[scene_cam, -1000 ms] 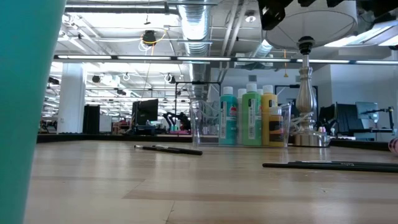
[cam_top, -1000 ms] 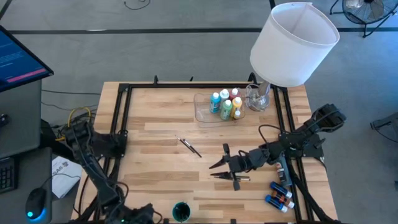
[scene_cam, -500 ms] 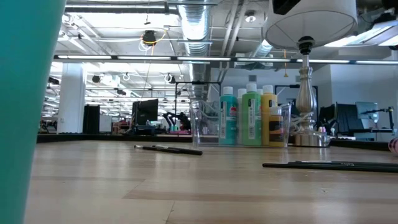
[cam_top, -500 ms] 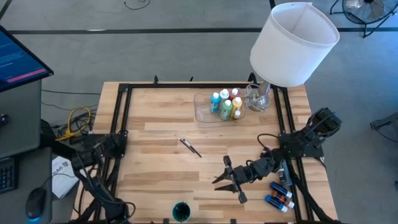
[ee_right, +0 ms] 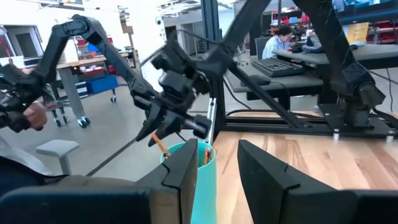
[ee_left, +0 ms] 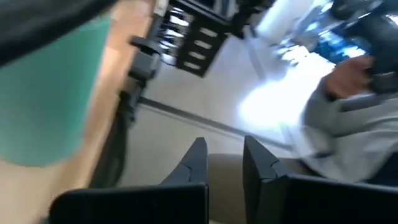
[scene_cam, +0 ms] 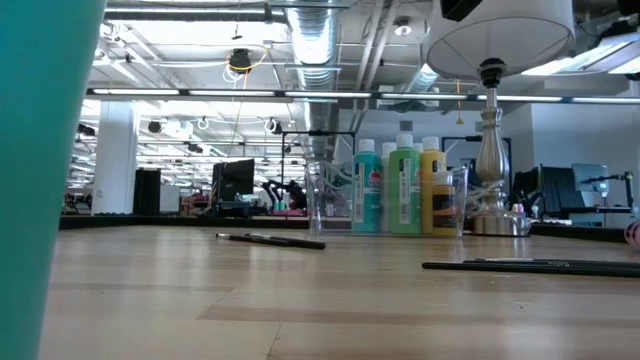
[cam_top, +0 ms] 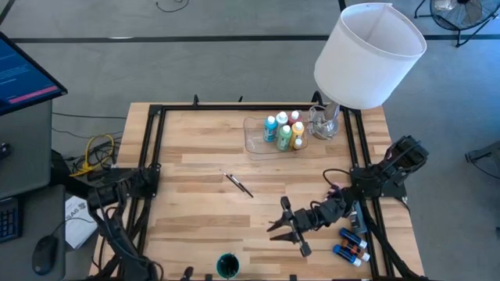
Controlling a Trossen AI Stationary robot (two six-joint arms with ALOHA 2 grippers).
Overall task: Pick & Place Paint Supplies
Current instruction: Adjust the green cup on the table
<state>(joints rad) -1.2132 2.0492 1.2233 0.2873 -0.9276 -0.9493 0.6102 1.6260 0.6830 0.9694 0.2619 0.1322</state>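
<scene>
- Bottles (cam_top: 283,131) done, standing in tray (cam_top: 256,143) near table's far edge.
- Brush (cam_top: 237,184) left mid-table; markers (cam_top: 350,244) at near right corner.
- My right claw (cam_top: 287,228) partly spread, empty, near cup (cam_top: 227,266); left claw (ee_left: 225,163) pressed together.

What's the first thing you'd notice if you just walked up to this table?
Probably the big white lampshade at the table's far right corner. Next to it stands a clear tray with colourful paint bottles inside. Nearer the front edge, the right gripper hangs over the wood close to a teal cup.
</scene>
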